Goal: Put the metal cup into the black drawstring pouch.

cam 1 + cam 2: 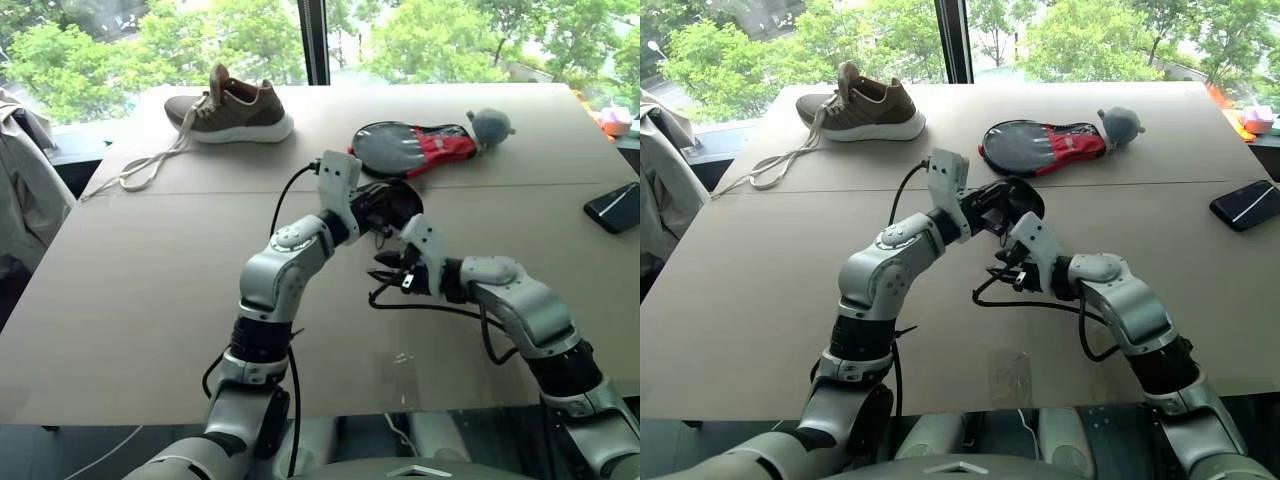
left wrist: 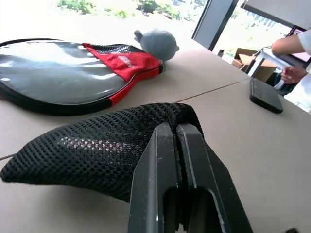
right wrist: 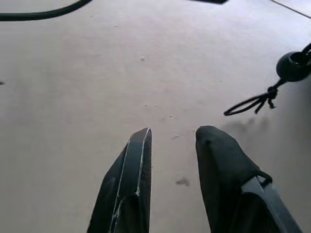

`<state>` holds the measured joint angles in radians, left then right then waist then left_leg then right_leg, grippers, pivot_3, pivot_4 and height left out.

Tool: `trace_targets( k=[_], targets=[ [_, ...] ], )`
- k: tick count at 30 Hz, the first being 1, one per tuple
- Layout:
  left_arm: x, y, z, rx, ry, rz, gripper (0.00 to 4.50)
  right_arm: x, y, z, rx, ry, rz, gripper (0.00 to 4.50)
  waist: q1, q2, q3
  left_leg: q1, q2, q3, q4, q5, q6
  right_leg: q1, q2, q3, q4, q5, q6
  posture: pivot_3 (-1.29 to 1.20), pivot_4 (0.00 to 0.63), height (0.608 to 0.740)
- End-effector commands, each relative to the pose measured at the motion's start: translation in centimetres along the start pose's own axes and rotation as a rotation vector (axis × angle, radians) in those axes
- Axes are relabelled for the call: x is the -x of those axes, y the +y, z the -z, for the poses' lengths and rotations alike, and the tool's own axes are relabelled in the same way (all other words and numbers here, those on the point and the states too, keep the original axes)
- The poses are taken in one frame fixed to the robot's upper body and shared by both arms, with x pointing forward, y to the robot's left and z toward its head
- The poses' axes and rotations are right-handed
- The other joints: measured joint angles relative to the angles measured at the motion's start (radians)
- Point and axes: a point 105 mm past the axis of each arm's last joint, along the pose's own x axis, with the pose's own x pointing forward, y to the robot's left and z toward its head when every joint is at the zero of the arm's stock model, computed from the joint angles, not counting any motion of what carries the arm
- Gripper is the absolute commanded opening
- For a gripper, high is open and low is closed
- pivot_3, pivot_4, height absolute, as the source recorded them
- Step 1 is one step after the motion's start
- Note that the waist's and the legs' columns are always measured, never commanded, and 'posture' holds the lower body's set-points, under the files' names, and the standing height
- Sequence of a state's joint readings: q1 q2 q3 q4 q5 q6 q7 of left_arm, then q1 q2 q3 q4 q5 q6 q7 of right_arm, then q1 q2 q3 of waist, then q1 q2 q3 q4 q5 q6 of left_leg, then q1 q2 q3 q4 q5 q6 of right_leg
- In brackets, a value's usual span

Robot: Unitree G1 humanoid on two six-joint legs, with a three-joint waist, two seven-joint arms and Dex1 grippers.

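**Black mesh pouch pinched in the left gripper**

Black netting, soft and open-weave, makes up the pouch (image 2: 97, 150); it bulges into a rounded, sagging lump, held up off the wooden table (image 1: 130, 300) near its middle; the left gripper (image 2: 175, 131) has its two fingers pressed tight together on an upper fold of the fabric, so the bag hangs from that pinch; whether the metal cup sits inside I cannot tell, for no silver shows through the mesh. A thin black cord with a round toggle (image 3: 293, 66) dangles from the pouch, just beside the right gripper (image 3: 172, 138); that gripper hovers a little below and nearer than the bag, its fingers parted with a clear gap and nothing between them, only bare tabletop beneath. Farther back lie a black-and-red paddle cover (image 1: 415, 148) with a grey plush toy (image 1: 490, 124) at its end, a brown shoe (image 1: 232, 108) with loose laces, and a dark phone (image 1: 612, 207) off to the right.
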<state>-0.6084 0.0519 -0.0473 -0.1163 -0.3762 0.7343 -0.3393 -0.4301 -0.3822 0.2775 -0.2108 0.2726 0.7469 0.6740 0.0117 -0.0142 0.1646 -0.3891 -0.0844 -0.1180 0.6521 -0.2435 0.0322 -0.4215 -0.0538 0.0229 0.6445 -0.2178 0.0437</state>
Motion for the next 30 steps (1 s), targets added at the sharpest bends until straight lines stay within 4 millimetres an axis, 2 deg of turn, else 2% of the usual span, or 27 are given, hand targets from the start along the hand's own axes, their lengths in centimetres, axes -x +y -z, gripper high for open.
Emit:
trace_targets(
  k=[1,4,10,14,19,26,30],
  targets=[
    [-0.5,-0.6,-0.9,0.008,-0.040,0.013,0.00,-1.3,-1.8,-0.2,-0.016,-0.045,0.155,1.53,0.000,0.000,0.000,0.000,0.000,0.000,0.000,0.000,0.000,0.000,0.000,0.000,0.000,0.000,0.000,0.00,0.150,0.740],
    [-0.6,-0.8,-0.8,0.015,-0.037,0.018,0.00,-2.1,-3.3,0.2,-0.071,-0.068,0.299,1.53,-0.002,0.000,0.000,0.000,0.000,0.001,0.000,0.000,0.000,-0.001,0.000,0.001,0.000,0.000,0.000,0.00,0.150,0.740],
    [-0.8,-0.5,-1.0,0.023,-0.038,0.011,0.00,-1.8,-4.9,-1.1,-0.108,-0.151,0.492,1.53,0.001,0.000,0.000,0.000,-0.001,0.001,-0.001,0.000,0.000,-0.002,0.000,0.001,0.001,0.000,0.000,0.00,0.150,0.740],
    [-1.1,-0.3,-1.4,0.028,-0.047,0.009,0.00,-0.9,-4.1,-2.4,-0.111,-0.198,0.493,1.53,-0.001,0.000,0.000,-0.001,-0.001,0.000,-0.001,0.000,0.000,-0.002,0.001,0.001,0.001,0.000,0.000,0.00,0.150,0.740],
    [-1.4,-0.2,-1.6,0.038,-0.055,0.010,0.00,0.2,-3.9,-2.0,-0.150,-0.202,0.527,1.53,-0.002,0.000,0.000,0.000,-0.001,0.001,-0.001,0.000,0.000,-0.002,0.001,0.001,0.001,0.000,0.000,0.00,0.150,0.740],
    [-1.4,-0.1,-1.6,0.049,-0.056,0.006,0.00,-0.3,-4.0,-2.9,-0.161,-0.266,0.540,1.53,-0.008,0.000,0.000,0.000,-0.001,0.001,-0.001,0.000,0.000,-0.002,0.001,0.001,0.002,0.000,0.000,0.00,0.150,0.740],
    [-1.4,0.0,-1.7,0.051,-0.058,0.002,0.00,-0.7,-3.4,-3.4,-0.161,-0.298,0.492,1.53,-0.015,0.000,0.000,0.000,-0.001,0.001,-0.001,0.000,0.000,-0.002,0.001,0.001,0.002,0.000,0.000,0.00,0.150,0.740]
  ],
)
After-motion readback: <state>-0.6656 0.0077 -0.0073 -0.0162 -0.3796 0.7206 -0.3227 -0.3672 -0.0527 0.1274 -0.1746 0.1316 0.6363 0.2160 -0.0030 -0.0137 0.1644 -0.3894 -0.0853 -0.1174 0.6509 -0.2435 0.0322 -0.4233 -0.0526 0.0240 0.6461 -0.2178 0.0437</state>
